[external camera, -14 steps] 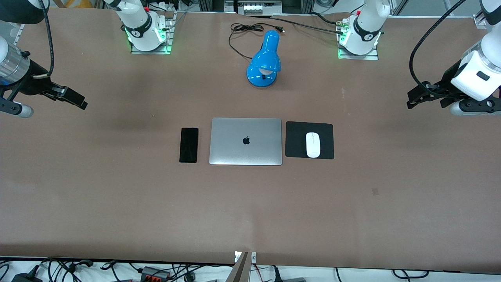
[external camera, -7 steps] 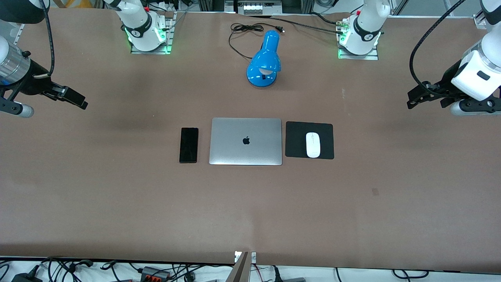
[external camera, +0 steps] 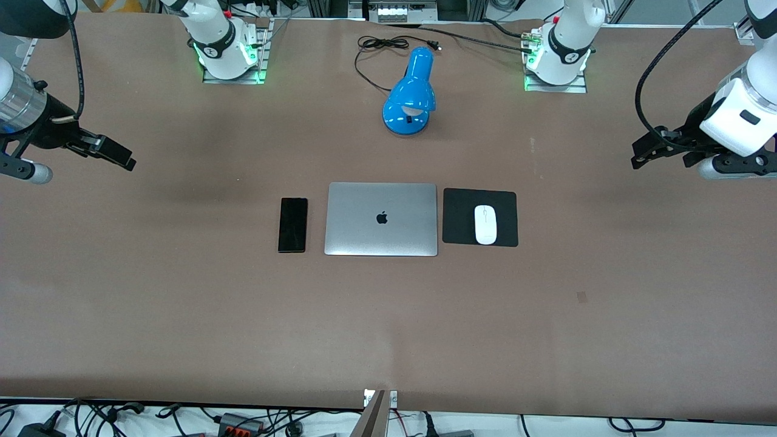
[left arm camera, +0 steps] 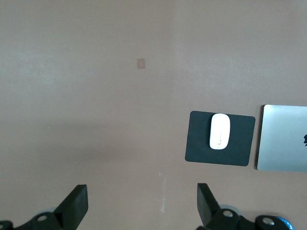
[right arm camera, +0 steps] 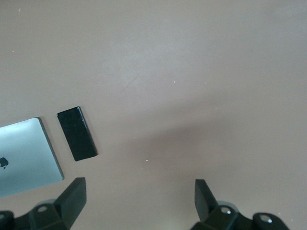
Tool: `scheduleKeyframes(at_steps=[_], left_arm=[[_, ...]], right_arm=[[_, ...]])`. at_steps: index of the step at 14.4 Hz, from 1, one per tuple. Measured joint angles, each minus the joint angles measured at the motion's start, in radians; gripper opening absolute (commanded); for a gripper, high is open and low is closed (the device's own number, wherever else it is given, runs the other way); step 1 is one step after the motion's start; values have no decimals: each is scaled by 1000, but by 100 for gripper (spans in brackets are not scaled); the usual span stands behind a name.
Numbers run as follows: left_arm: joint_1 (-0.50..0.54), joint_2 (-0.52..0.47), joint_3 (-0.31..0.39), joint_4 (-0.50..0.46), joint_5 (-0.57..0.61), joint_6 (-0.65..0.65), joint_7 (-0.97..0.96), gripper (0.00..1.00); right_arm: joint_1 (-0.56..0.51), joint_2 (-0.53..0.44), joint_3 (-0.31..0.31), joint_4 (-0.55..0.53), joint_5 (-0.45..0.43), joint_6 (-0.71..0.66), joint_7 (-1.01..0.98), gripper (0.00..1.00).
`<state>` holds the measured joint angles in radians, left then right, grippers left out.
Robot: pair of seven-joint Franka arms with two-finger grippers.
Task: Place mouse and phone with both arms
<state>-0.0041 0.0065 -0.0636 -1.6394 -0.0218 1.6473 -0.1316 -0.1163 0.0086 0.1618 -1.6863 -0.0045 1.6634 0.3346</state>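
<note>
Mouse [external camera: 485,224] and phone [external camera: 292,224] both lay untouched on the table [external camera: 182,303], one of each. The white mouse sat on a black mouse pad [external camera: 461,212], inside its borders, and the pad lay just beside the closed silver laptop [external camera: 381,219] toward the left arm's end. The phone lay flat just beside the laptop toward the right arm's end, parallel to the laptop's short side with a narrow gap between them.

The left claw [external camera: 644,152] hung over bare table near the left arm's end, well apart from the mouse. Its fingers [left arm camera: 76,203] were spread wide and held nothing. The right claw [external camera: 115,155] hung over bare table near the right arm's end, well apart from the phone, its fingers [right arm camera: 74,194] likewise spread wide and empty.

One blue desk lamp [external camera: 411,97] stood farther from the front camera than the laptop, its black cord [external camera: 373,51] looped on the table between the two arm bases. Wide stretches of bare brown table lay around the row of laptop, pad and phone, toward each end and down to the edge nearest the front camera.
</note>
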Motion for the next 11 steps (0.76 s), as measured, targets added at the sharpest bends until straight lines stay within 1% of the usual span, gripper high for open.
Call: scheduleKeyframes(at_steps=[3,11], left_arm=[[0,0,0,0,0,0,0,100],[0,0,0,0,0,0,0,100]], right_arm=[[13,0,1,0,-26,0,-1,100],[19,8,2,0,-30,0,-1,100]])
